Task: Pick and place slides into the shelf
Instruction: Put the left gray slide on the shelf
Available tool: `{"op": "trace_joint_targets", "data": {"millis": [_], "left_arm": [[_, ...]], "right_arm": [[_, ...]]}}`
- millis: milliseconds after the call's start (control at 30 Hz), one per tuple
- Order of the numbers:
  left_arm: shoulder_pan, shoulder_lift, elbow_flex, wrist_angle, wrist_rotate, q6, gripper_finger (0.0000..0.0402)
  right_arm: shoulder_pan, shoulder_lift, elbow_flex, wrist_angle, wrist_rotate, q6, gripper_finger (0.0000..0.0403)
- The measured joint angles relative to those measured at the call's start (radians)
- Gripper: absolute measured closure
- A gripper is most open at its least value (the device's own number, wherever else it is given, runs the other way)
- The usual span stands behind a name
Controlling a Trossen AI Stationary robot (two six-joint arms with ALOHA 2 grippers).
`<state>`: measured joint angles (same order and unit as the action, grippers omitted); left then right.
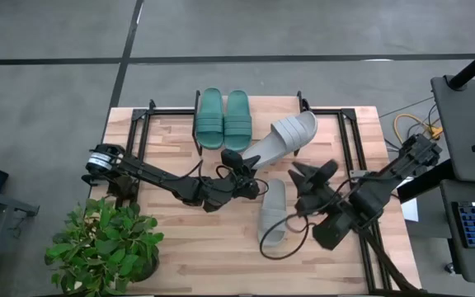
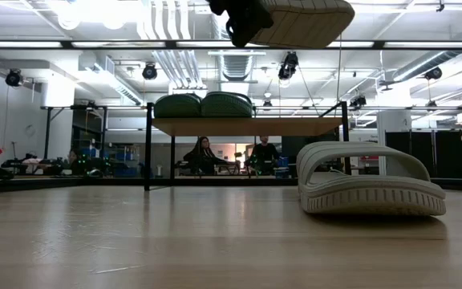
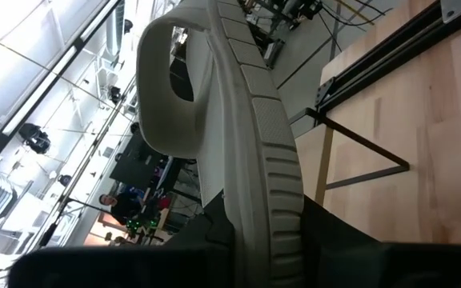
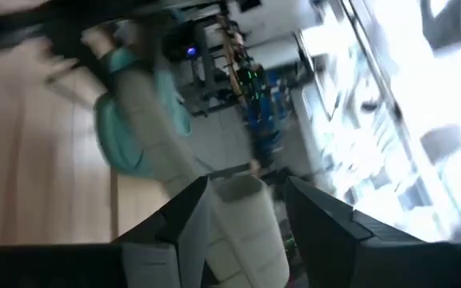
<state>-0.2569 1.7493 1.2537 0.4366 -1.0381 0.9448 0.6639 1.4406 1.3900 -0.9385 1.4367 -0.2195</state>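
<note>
The light butcher-block wooden tabletop (image 1: pixel 188 239) runs pale and bare in the foreground of the low view, its boards catching a soft sheen from the ceiling lights. One light grey ribbed rubber slide (image 1: pixel 272 216) lies flat on it, sole down, well in front of the small low shelf with a pale plank top and thin black legs (image 2: pixel 247 126), on the right arm's side of it. A leafy green potted plant (image 1: pixel 105 243) stands at the tabletop's near corner, on the left arm's side of the shelf.

The right gripper (image 1: pixel 312 175) hangs just beside that lying slide, between it and the shelf, its two dark fingers partly open with nothing between them.

The left gripper (image 1: pixel 236 161) is in front of the shelf, clamped on the heel end of a second light grey slide (image 1: pixel 285 134), which is lifted off the wood and tilted, its toe reaching over the shelf's right part. In the low view this slide floats above the shelf plank, sole showing.

Two teal green rubber slides (image 1: pixel 223 118) sit side by side on the shelf's left part, touching each other.

Beyond the shelf the room opens out: grey floor, black equipment racks, ducts and bright strip lights overhead, and two seated people (image 2: pixel 231 154) far back.
</note>
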Motion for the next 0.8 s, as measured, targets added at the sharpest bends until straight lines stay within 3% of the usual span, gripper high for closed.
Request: {"op": "trace_joint_targets", "data": {"millis": [100, 200, 367, 533, 700, 800], "left_arm": [[0.002, 0.0, -0.001, -0.001, -0.025, 0.002, 0.0365], [0.005, 0.007, 0.011, 0.002, -0.05, 0.006, 0.0365], [0.009, 0.053, 0.058, 0.009, -0.104, 0.101, 0.0365], [0.015, 0.152, 0.147, 0.021, -0.247, 0.278, 0.0365], [0.02, 0.214, 0.206, 0.028, -0.287, 0.32, 0.0365], [0.021, 0.228, 0.215, 0.025, -0.287, 0.328, 0.0365]], "right_arm": [[-0.012, -0.02, 0.013, 0.003, 0.0, 0.152, 0.0256], [-0.027, -0.027, 0.013, 0.007, -0.003, 0.186, 0.0262], [-0.061, -0.027, 0.013, 0.118, -0.001, 0.109, 0.0264], [-0.099, -0.028, 0.026, 0.283, -0.002, -0.021, 0.0262], [-0.134, -0.033, 0.067, 0.285, -0.009, -0.013, 0.0263], [-0.153, -0.034, 0.092, 0.235, -0.08, -0.018, 0.0255]]}}
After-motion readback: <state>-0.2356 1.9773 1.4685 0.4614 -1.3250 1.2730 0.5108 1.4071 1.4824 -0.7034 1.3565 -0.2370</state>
